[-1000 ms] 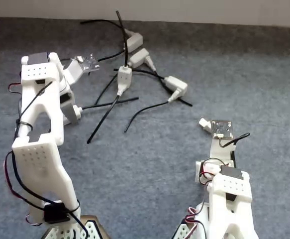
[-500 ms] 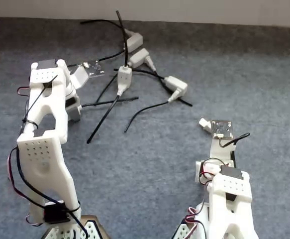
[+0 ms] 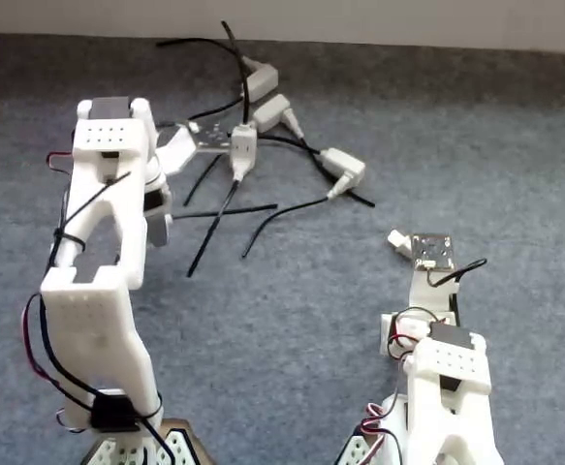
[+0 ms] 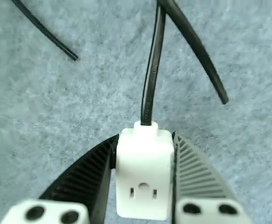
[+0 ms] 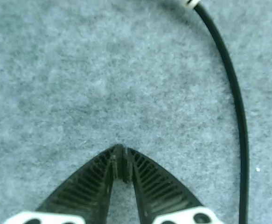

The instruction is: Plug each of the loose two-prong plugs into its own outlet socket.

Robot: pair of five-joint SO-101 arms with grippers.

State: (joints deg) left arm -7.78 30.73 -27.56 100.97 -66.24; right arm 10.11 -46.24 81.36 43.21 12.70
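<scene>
A socket is clamped in the left gripper, long axis in line with its cord, slotted face toward the wrist camera. Six white connectors are counted in all. The right gripper is closed on nothing.

No readable text — none on anything.

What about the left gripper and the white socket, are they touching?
Touching. In the left wrist view, the left gripper has both fingers pressed flat against the sides of the white socket, with no gap at either side.
</scene>
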